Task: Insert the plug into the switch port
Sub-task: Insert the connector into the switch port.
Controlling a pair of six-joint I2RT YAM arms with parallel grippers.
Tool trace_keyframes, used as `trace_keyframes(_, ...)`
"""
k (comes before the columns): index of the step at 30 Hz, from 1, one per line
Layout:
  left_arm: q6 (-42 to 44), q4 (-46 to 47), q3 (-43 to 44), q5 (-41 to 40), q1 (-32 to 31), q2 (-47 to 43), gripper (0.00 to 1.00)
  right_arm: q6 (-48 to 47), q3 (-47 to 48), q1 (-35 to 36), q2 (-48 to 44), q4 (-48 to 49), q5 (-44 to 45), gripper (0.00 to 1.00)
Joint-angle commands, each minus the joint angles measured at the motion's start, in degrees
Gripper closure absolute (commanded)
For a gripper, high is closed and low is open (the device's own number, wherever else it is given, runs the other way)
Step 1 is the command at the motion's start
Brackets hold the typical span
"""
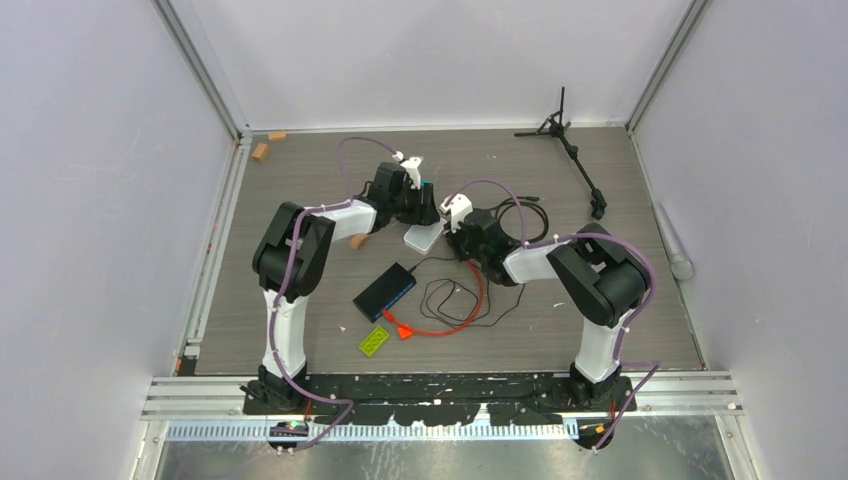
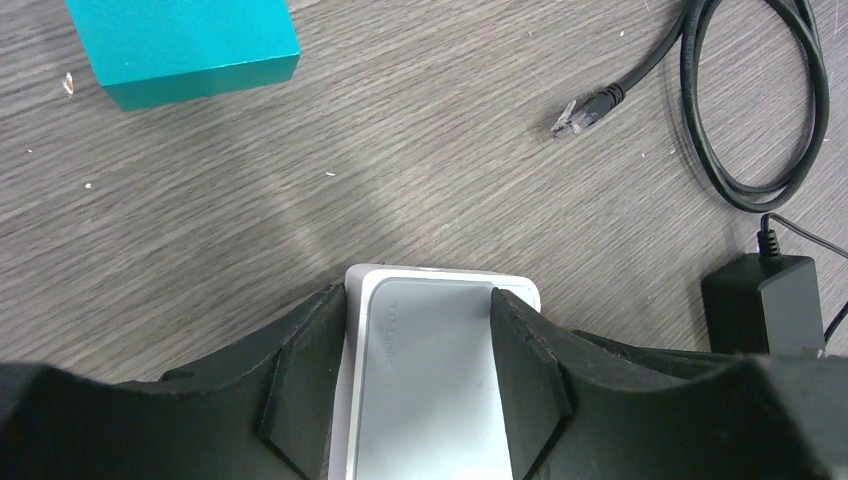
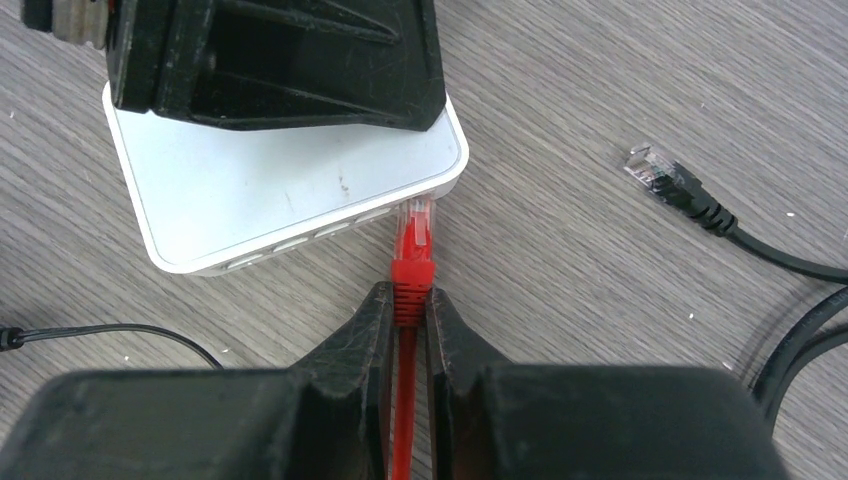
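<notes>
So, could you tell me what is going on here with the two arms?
The left gripper clamps the white switch on the table, a finger on either side. The right gripper pinches the red cable just behind the plug, whose clear tip sits at the last of the ports. Whether it has entered is hard to tell; it is not fully seated.

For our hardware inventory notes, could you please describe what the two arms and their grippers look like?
The left arm and right arm match: white links, black rounded joint housings, black bases. A purple cable runs along each. A white mount sits at each wrist. The fingers are matte black, wedge-shaped.
</notes>
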Motion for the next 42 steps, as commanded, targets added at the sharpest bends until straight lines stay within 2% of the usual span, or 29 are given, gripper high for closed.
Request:
trace_keyframes(1, 1.37, -5.41, 0.19, 2.27, -0.63, 1.98, 0.44, -1.49, 1.77, 1.58, -0.2, -0.78, -5.2, 1.0)
trace_keyframes(18, 1.61, -5.83, 0.56, 0.71, -0.64, 2.04, 0.44, -0.32, -3.3, 2.98, -5.0, 1.16, -3.09, 0.99)
trace_keyframes(27, 1.77, -5.65, 0.44, 0.58, -0.64, 1.85, 0.44, 1.61, -4.62, 2.88, -4.49, 2.44, 4.81, 1.0)
trace_keyframes(34, 1.91, -5.35, 1.06, 4.02, -0.72, 2.61, 0.43, 3.72, -5.81, 2.0, -4.4, 4.08, 8.06, 1.0)
trace_keyframes(42, 4.0, -6.17, 2.33, 6.97, -1.84, 3.36, 0.47, 6.92, -7.7, -0.11, -6.45, 5.34, 5.56, 1.0)
